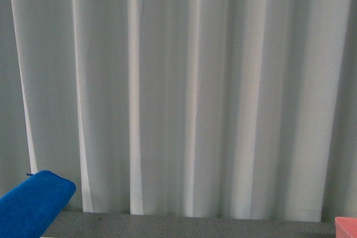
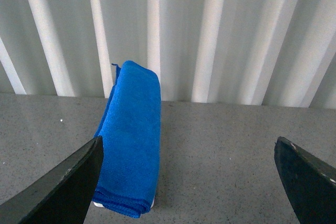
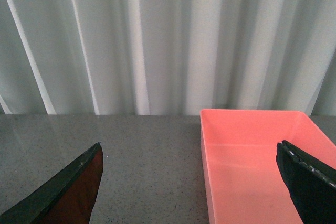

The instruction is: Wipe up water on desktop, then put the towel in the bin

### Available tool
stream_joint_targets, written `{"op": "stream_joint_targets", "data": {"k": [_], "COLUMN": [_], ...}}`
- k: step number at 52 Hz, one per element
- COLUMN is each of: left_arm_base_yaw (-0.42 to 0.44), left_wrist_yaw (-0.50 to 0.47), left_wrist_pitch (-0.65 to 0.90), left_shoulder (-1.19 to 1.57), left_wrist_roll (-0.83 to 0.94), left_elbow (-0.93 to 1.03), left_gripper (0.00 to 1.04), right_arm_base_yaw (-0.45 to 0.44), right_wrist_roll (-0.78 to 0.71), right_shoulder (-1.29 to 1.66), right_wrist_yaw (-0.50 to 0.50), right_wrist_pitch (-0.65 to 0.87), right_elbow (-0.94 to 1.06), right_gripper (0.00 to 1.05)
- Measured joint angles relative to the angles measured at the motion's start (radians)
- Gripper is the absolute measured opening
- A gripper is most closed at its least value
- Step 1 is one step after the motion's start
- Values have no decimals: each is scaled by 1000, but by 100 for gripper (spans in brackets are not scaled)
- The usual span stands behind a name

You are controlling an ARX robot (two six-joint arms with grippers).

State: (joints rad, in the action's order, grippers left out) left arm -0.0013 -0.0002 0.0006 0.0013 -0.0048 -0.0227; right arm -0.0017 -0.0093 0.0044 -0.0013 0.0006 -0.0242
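**Towel point(image 2: 131, 140) lying ahead of the left gripper point(image 2: 189, 148), long axis pointing away from it**

Front view: the folded blue towel is showing in the lower left corner, its rounded far end rising in front of the white curtain point(image 1: 189, 93). A strip of the grey desktop point(image 1: 195, 227) is running along the bottom. Only a corner of the pink bin point(image 1: 347, 226) is peeking in at the far right, well apart from the towel. Neither arm is appearing here.

Left wrist view: the left gripper is standing wide open and holding nothing. The towel is lying in front of it, nearer one finger point(image 2: 68, 182) than the other, so it is sitting off centre in the gap. Its long axis is running straight away from the gripper toward the curtain. A sliver of white is showing under its near end; what that is cannot be told. I judge the gripper is needing a sideways shift toward the towel, then a close across the narrow width.

Right wrist view: the right gripper point(image 3: 189, 148) is also spread wide and empty. The bin point(image 3: 207, 156) is sitting on the desktop ahead of it, nothing showing inside.

The left arm is plainly the nearer one to the towel, the right one to the bin. No water is showing in any view.
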Motion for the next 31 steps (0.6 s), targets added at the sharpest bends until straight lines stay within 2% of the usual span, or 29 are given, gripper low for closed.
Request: {"op": "stream_joint_targets", "data": {"k": [8, 12, 14, 18, 22, 26, 31], "left_arm_base_yaw": [0, 3, 11, 34, 40, 42, 50], "left_wrist_yaw": [2, 28, 38, 88, 102, 63, 15], "left_wrist_pitch": [-6, -201, -212, -114, 62, 236, 267], "left_shoulder": [5, 145, 229, 452, 749, 1055, 1286], "left_wrist_roll": [-6, -81, -103, -107, -35, 125, 216], "left_elbow": [-2, -82, -105, -151, -266, -414, -556], "left_gripper": [98, 98, 98, 98, 98, 98, 98], "right_arm_base_yaw": [0, 0, 0, 0, 0, 0, 0], "right_wrist_roll": [0, 0, 0, 0, 0, 0, 0], "right_shoulder": [0, 0, 0, 0, 0, 0, 0], "right_wrist_yaw": [0, 0, 0, 0, 0, 0, 0], "right_wrist_pitch": [0, 0, 0, 0, 0, 0, 0], "right_elbow": [0, 0, 0, 0, 0, 0, 0], "right_gripper": [98, 98, 98, 98, 98, 98, 98]}}
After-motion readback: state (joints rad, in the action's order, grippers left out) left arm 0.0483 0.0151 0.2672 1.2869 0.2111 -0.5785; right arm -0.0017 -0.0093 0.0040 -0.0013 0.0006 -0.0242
